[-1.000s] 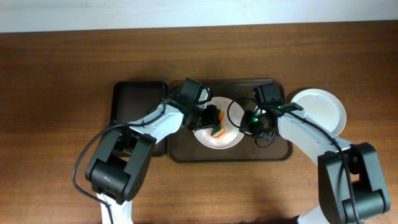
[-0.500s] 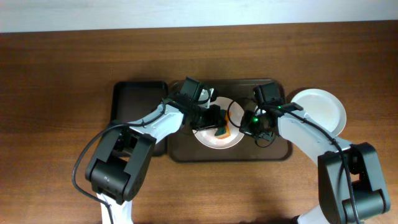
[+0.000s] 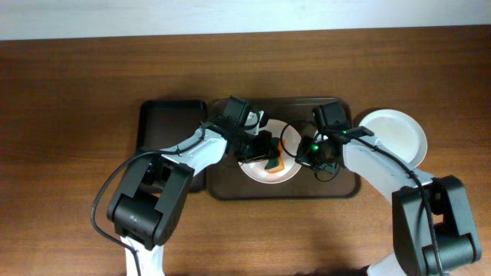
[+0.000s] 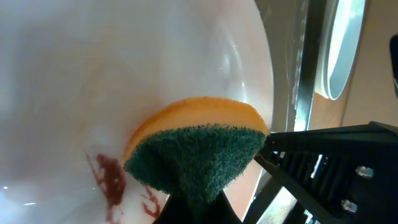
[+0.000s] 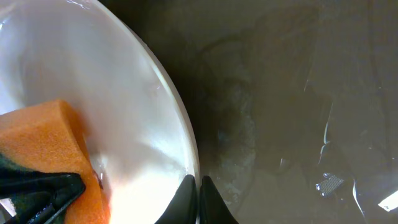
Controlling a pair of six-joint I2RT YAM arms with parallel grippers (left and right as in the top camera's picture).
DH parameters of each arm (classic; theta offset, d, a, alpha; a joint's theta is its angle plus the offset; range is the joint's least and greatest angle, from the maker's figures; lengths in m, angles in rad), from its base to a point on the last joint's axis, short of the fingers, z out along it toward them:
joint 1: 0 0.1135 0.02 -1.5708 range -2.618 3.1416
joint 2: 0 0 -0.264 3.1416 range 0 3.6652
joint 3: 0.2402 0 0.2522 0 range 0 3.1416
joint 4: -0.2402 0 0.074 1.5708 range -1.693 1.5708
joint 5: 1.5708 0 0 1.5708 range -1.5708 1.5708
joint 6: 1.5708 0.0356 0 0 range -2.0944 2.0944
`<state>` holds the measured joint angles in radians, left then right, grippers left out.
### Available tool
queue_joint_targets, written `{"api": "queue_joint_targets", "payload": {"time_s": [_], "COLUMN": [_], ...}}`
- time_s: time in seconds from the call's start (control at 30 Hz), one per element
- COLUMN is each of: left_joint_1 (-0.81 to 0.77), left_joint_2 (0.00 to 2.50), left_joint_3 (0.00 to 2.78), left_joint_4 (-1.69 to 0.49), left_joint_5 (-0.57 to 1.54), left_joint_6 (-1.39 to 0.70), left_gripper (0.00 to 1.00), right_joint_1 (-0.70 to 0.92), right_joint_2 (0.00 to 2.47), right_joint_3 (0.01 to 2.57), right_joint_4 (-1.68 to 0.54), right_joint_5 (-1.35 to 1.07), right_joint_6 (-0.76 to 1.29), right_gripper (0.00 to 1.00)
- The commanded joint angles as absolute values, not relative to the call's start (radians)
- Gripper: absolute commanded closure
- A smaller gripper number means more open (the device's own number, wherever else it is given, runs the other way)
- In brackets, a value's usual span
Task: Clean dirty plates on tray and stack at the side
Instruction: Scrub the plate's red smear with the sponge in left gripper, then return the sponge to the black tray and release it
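Plate [image 5: 112, 81] rim sits between the two thin fingers of my right gripper [image 5: 195, 186], which is closed and pinching the edge on the plate's right side. Past those fingers, my right wrist view shows the bare, dark floor of the tray [image 5: 280, 93].

My left gripper [image 4: 194, 208] is clamped tight on a sponge [image 4: 199, 140]. The green scouring face is turned toward my left wrist camera. The orange foam is turned to the plate's white surface, though I cannot tell whether it touches. A red smear [image 4: 111, 180] lies on the plate just beside the sponge, down and to its left. From my right wrist I see the same sponge over the plate's inner slope, with my left fingers dark beneath it.

From overhead, both grippers meet over this one plate, the left reaching in from the left and the right from the right. The plate lies in the middle of the tray. A second plate [image 3: 395, 138] rests on the table [image 3: 77, 92], right against the tray's right edge. I cannot tell whether others lie under it. A narrow tray [image 3: 165, 126] sits just beside the big tray's left edge.
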<state>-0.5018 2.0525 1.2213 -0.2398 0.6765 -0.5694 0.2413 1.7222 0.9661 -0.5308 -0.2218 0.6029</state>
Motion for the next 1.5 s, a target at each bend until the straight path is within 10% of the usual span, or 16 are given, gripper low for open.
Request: {"api": "queue_joint_targets", "payload": {"time_s": [0.0, 1.1, 1.47], "left_joint_1": [-0.504, -0.442, -0.302], "left_joint_2": [2.065, 1.868, 1.677], "left_joint_3": [1.235, 1.239, 1.238], "left_joint_4": [-0.239, -0.415, -0.697], "left_joint_5": [0.685, 0.401, -0.043], "left_joint_6": [-0.579, -0.393, -0.334], "left_gripper": [1.0, 1.0, 1.0], "right_joint_1": [0.249, 0.249, 0.249], "right_joint_2": [1.708, 1.708, 1.708], "right_joint_3": [0.963, 0.963, 0.963], "right_joint_4": [-0.535, -0.538, -0.537], "right_joint_5": [-0.206, -0.205, -0.205], "right_joint_6": [0.607, 0.581, 0.581], "right_gripper": [0.96, 0.96, 0.96]}}
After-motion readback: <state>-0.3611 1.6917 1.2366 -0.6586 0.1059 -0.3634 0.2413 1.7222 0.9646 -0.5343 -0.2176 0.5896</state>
